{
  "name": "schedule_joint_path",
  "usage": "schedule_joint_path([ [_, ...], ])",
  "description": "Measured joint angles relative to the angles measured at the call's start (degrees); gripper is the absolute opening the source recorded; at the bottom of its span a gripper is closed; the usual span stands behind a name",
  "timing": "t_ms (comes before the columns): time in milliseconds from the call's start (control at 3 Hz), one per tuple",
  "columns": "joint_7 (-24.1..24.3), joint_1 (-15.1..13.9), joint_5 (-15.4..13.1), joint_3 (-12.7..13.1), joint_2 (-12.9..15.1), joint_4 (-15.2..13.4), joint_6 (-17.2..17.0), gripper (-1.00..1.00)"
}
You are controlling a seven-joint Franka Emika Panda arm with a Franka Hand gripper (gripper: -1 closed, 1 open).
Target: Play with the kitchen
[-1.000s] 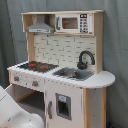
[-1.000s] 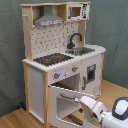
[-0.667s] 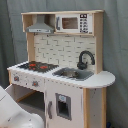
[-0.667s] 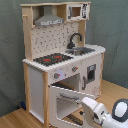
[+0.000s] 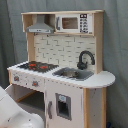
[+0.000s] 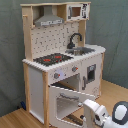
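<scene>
One kitchen point(image 5: 65, 75) fills both exterior views, standing on the wood floor point(image 6: 12, 120) against a grey curtain point(image 6: 115, 25). Your arm point(image 6: 102, 114) sits low by its hanging-open oven door point(image 6: 67, 100); the tool is apart.

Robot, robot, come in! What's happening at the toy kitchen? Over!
Arm low by the kitchen. Oven door hanging open in the second exterior view. Nothing in the way. Over.
</scene>
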Motion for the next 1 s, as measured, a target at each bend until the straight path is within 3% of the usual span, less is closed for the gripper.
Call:
schedule_joint_path([
  [667,10.2,0.2,0.0,0.2,-0.9,-3.0,1.6,1.00],
  [1000,10.8,0.2,0.0,0.2,-0.9,-3.3,1.6,-1.00],
])
